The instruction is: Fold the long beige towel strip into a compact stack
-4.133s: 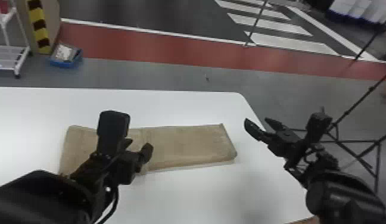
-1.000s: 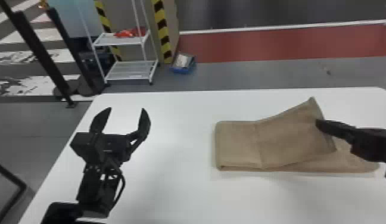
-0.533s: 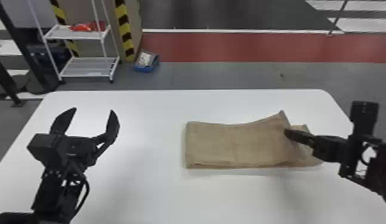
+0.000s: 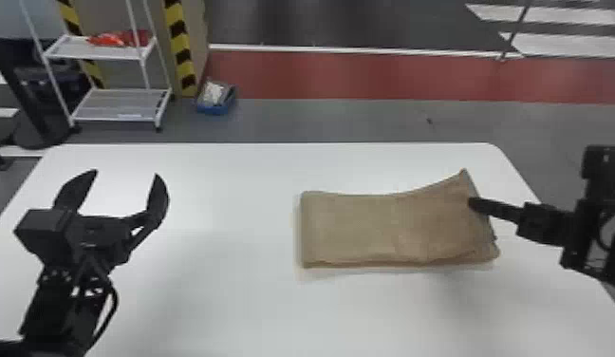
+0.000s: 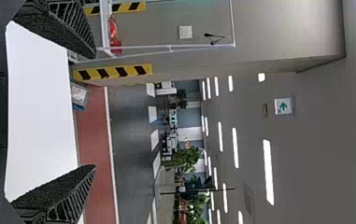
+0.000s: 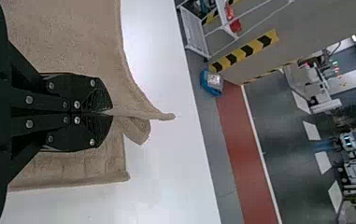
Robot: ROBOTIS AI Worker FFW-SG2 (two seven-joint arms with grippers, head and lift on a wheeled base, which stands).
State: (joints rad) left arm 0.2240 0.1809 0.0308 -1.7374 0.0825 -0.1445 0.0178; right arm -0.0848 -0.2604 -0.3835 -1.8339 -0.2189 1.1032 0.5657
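White tabletop (image 4: pixel 226 304) found smooth and level. Right gripper (image 6: pixel 111 113): fingers pinched on the raised end of the beige towel (image 4: pixel 349 228), which lies folded, right of centre. Judged risk: releasing that end while bunched could set a crease or a crooked layer; a sideways pull could drag lower plies askew. Fabric: matt, soft-looking, hemmed, roughly oblong. Left gripper (image 4: pixel 126 173): black tapered fingers spread, nothing between.
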